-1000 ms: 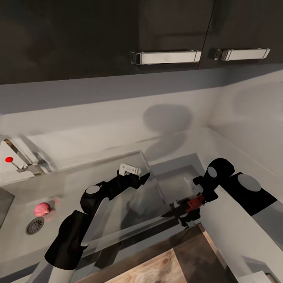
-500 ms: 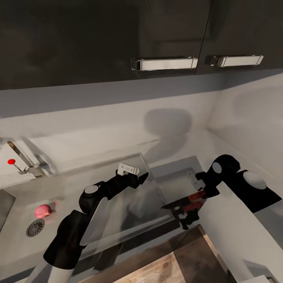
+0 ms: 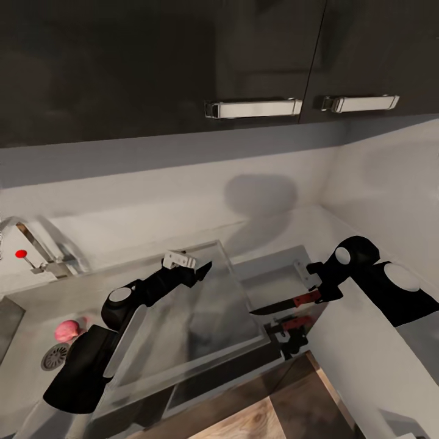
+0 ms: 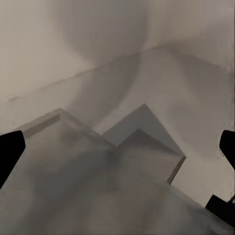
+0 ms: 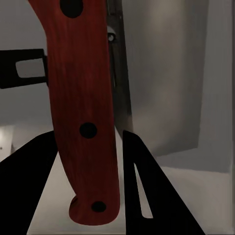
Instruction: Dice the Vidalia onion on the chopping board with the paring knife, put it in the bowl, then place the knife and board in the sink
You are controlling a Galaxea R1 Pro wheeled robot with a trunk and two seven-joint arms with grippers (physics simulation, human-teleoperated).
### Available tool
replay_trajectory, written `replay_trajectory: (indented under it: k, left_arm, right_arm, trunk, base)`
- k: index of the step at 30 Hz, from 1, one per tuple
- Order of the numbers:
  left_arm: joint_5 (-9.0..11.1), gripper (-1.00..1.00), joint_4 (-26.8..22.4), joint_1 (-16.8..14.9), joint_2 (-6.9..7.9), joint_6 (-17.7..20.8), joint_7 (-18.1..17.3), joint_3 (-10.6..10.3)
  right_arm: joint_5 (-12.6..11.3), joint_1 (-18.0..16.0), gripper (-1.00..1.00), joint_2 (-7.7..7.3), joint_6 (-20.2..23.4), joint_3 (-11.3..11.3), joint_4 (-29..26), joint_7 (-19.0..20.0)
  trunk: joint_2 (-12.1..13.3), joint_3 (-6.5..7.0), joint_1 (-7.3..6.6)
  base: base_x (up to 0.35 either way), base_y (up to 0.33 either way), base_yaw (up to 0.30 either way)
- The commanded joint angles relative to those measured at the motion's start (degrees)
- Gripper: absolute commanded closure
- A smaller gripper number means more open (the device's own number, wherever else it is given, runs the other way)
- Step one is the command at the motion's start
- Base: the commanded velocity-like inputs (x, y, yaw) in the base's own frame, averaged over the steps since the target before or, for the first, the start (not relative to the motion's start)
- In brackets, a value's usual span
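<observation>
Right gripper [image 3: 318, 294] clamps the knife [image 3: 281, 304] by its glossy red riveted handle, dark pointed blade toward 9 o'clock. Left gripper [image 3: 206, 268] spread open over the steel sink [image 3: 183, 341]; lumpy pink onion [image 3: 67, 330] at 8.

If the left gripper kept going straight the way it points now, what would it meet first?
Probably the grey countertop beyond the steel drainboard, then the back wall. The left gripper hangs open with nothing standing in that line, though depth is hard to judge.
</observation>
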Motion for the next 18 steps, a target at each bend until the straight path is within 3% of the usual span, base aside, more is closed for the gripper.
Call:
replay_trajectory:
  k: [1,4,6,11,18]
  left_arm:
    - [0.4,-1.0,-0.1,-0.1,0.49,0.1,-2.1,0.2]
    - [0.4,-1.0,-0.2,-0.1,1.21,-1.6,-7.4,1.6]
    - [0.4,-1.0,-0.2,-0.1,1.34,-2.3,-8.4,2.2]
    - [0.4,-1.0,-0.2,0.0,1.45,-8.0,-8.8,2.4]
    - [0.4,-1.0,-0.2,0.0,1.48,-10.4,-8.8,2.4]
  right_arm:
    - [0.1,-0.1,1.0,-0.05,0.3,0.2,-0.1,0.2]
    - [0.1,-0.1,1.0,-0.05,0.3,0.2,-0.1,0.2]
    - [0.1,-0.1,1.0,-0.05,0.3,0.2,-0.1,0.2]
    - [0.1,-0.1,1.0,-0.05,0.3,0.2,-0.1,0.2]
    - [0.1,-0.1,1.0,-0.05,0.3,0.2,-0.1,0.2]
  trunk:
    - [-0.1,-0.02,0.04]
    - [-0.1,0.26,0.04]
    - [-0.1,0.45,0.04]
    - [-0.1,0.91,0.04]
    - [-0.1,1.57,0.04]
  base:
    - [0.0,0.0,0.0]
    - [0.0,0.0,0.0]
    - [0.0,0.0,0.0]
    - [0.0,0.0,0.0]
    - [0.0,0.0,0.0]
